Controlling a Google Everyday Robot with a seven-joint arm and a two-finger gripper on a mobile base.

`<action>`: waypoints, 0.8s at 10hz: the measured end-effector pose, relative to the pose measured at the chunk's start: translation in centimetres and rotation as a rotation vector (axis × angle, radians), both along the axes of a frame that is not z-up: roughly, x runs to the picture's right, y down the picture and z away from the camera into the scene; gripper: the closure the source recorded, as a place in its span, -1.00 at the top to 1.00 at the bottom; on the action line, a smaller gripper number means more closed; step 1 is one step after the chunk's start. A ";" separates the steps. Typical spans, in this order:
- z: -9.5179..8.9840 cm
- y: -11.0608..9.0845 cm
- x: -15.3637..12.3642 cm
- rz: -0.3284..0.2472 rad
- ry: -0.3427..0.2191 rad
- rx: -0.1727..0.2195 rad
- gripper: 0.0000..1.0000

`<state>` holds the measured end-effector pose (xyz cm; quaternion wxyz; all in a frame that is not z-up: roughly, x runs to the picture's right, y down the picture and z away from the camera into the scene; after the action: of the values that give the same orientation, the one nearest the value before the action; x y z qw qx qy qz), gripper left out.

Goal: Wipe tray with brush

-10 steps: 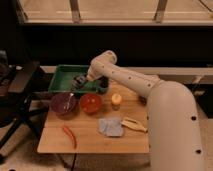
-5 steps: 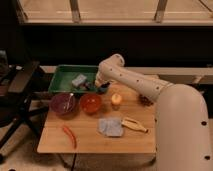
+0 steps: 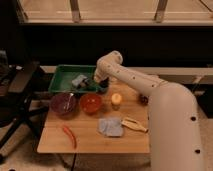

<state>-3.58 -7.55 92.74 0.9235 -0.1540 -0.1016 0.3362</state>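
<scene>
The green tray [image 3: 62, 75] stands at the back left of the wooden table. A grey-blue block [image 3: 79, 81] lies inside it. My gripper [image 3: 97, 81] hangs over the tray's right end, just right of the block. A small dark shape at the gripper's tip, the brush [image 3: 92, 83], is well above the tray floor. I cannot tell whether it is held. The arm [image 3: 130, 80] reaches in from the right and hides the tray's right rim.
In front of the tray stand a purple bowl [image 3: 63, 103] and a red bowl [image 3: 91, 103], with a small orange object [image 3: 116, 98] beside them. A grey-blue cloth [image 3: 110, 126], a tan wooden tool [image 3: 132, 124] and a red chili [image 3: 69, 136] lie nearer the front edge. A dark chair [image 3: 17, 87] stands at the left.
The gripper has moved to the right along the tray, from near its middle to its right end. The elbow has hardly moved. The things on the table have not moved.
</scene>
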 end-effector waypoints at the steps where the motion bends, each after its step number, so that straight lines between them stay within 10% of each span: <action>1: -0.2 -0.1 -0.6 -0.003 -0.014 0.003 -1.00; 8: -1.7 3.2 0.9 -0.042 0.006 -0.062 -1.00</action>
<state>-2.73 -4.33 91.05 0.9255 -0.1835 -0.0851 0.3202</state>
